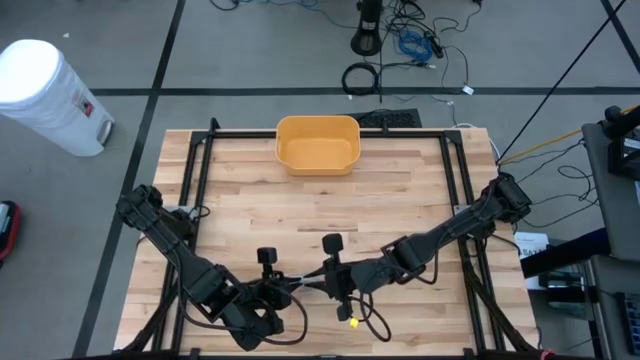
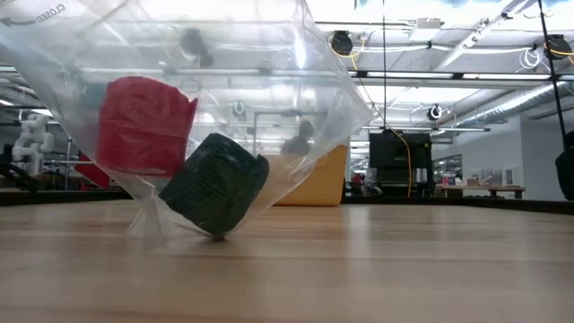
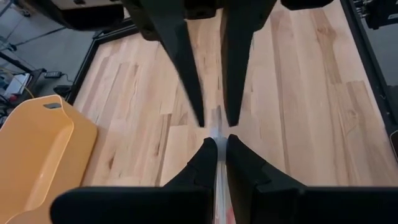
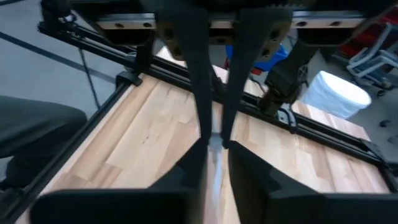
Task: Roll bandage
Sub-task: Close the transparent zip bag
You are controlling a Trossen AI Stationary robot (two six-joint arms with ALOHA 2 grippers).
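Bandage rolls, red (image 2: 143,124) and black (image 2: 215,184), sit inside a clear bag (image 2: 296,99) that hangs near the table's front edge, its low corner touching the wood. Left gripper (image 3: 216,144) and right gripper (image 4: 213,144) meet tip to tip, the left pinching the bag's thin edge, the right still closing on it. If the left's pinch slides off the slick film, the bag could sag and spill the rolls, well short of the yellow bin (image 1: 317,144).

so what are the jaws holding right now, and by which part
Only the left gripper pinches the top edge of a clear plastic bag holding a red roll and a black roll.
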